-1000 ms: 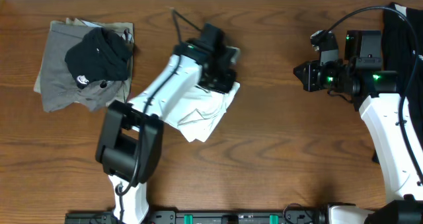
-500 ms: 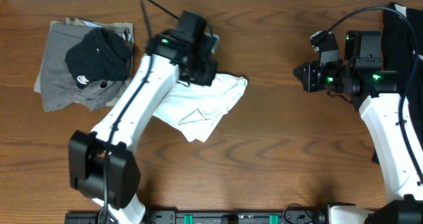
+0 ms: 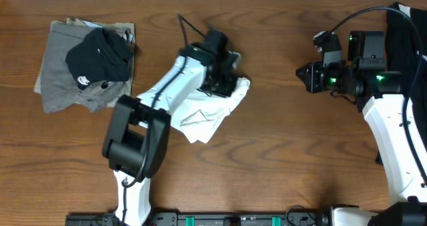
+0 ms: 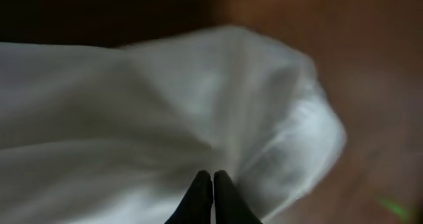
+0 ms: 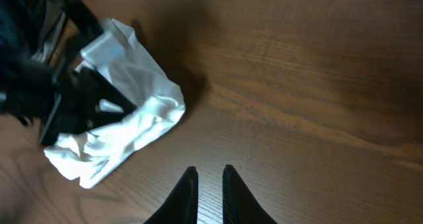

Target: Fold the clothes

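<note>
Our left claw sits on the top edge of the white T-shirt when we look down from above. From up here we cannot tell how far it is open. The shirt lies crumpled near the middle of the worktop, and the left arm reaches over part of it. Far off by the top left corner lies a grey-olive garment, with a black garment bunched on top of it. The right claw hangs over bare wood, well apart from the shirt, and points towards it.

From the left wrist, we see the left claw very close up. Its two dark fingertips are pressed together with almost no gap. White cloth fills most of the picture, and its folds run right down to the tips, so we think the claw has a small pinch of shirt. This picture is blurry. Brown wood shows on the right side.

From the right wrist, we see the right claw over the worktop. Its two fingers stand a little apart, with only wood between them. It holds nothing. The shirt lies ahead on the left, and the dark left claw sits on it.
</note>
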Motion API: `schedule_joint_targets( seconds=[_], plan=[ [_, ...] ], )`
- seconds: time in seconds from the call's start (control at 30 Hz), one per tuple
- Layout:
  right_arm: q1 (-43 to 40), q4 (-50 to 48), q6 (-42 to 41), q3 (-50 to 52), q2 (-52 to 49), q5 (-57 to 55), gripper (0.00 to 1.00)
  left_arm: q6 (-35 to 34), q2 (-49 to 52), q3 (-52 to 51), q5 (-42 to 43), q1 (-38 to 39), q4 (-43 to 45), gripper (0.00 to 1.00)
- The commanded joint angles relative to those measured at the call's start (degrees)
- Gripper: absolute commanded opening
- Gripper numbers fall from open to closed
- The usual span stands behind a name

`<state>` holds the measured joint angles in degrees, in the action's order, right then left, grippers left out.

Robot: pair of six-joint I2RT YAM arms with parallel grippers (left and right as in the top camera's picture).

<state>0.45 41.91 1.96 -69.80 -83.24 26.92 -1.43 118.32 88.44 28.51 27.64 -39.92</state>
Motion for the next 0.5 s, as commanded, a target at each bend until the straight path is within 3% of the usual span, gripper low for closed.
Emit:
schedule_joint_targets(
  seconds=[0.0, 0.13, 0.33, 0.47],
  plan=[
    [0.4, 0.1, 0.3, -0.7, 0.5, -0.2, 0.12, 0.7, -1.6, 1.1, 8.5, 2.4, -0.5, 0.06],
    [0.4, 0.2, 0.3, -0.7, 0.5, -0.2, 0.12, 1.7, -3.9, 2.3, 6.2, 3.2, -4.9, 0.06],
    [0.4, 0.3, 0.3, -0.7, 0.5, -0.2, 0.12, -0.2, -9.6, 2.6, -15.2, -0.7, -16.6, 0.06],
    [0.4, 0.2, 0.3, -0.7, 0.5, -0.2, 0.13, 0.3, -9.9, 1.4, -19.1, -4.7, -22.0, 0.06]
  ],
)
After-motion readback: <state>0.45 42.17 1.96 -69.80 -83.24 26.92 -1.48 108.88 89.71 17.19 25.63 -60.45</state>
